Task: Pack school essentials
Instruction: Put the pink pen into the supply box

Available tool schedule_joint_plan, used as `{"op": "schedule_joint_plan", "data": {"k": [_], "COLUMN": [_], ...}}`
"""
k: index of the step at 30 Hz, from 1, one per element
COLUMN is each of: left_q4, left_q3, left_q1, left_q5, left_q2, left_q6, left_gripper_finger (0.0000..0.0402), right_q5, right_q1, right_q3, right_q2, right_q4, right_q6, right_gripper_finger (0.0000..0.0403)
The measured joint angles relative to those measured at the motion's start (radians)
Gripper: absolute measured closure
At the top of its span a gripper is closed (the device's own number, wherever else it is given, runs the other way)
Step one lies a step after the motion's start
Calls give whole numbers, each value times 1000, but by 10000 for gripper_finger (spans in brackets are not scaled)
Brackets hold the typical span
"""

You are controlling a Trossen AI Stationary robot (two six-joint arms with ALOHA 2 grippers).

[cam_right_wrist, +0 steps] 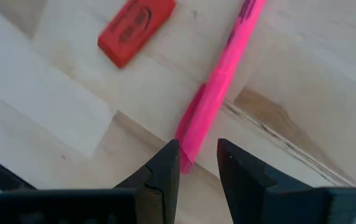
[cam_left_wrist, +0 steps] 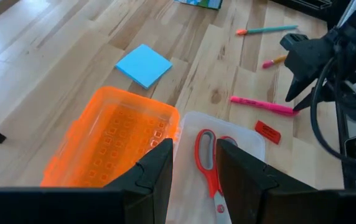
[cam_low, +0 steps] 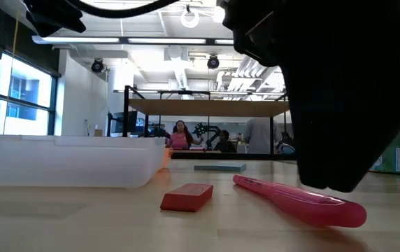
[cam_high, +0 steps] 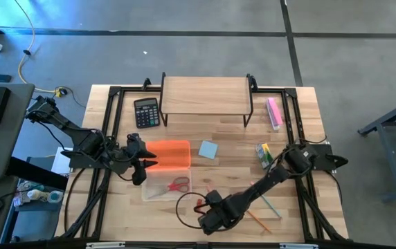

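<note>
1. The right end effector (cam_right_wrist: 196,163) is seen just above a pink pen (cam_right_wrist: 220,81) on the bench (cam_right_wrist: 315,87), fingers narrowly parted, gripping nothing.
2. A red eraser (cam_right_wrist: 135,23) is found just beyond the pen.
3. Farther off, the left end effector (cam_left_wrist: 193,163) is held narrowly open and empty over a clear bin (cam_high: 158,187) containing scissors (cam_left_wrist: 209,165).

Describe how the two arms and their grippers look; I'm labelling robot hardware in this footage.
Both arms are dark, nearly black, jointed segments. A black cable loops beside the right gripper. The left gripper is equally dark and blocky. Seen from each wrist, the fingers are matte black, angular wedges with stepped edges. No markings can be made out.
</note>
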State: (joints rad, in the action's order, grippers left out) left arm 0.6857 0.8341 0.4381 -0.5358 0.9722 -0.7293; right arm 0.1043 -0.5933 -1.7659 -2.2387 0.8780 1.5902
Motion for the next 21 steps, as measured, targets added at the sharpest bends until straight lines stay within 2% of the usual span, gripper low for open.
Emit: {"op": "schedule_joint_plan", "data": {"k": [21], "left_q4": [14], "left_q3": [0], "left_q1": [0], "left_q5": [1], "left_q2": [0], "left_q6": [26], "left_gripper_finger": [291], "right_q5": [8], "right_q1": [31], "right_q3": [-2], "right_q2": [-41], "right_q4": [-30], "right_q6": [112], "right_gripper_finger": [304]}}
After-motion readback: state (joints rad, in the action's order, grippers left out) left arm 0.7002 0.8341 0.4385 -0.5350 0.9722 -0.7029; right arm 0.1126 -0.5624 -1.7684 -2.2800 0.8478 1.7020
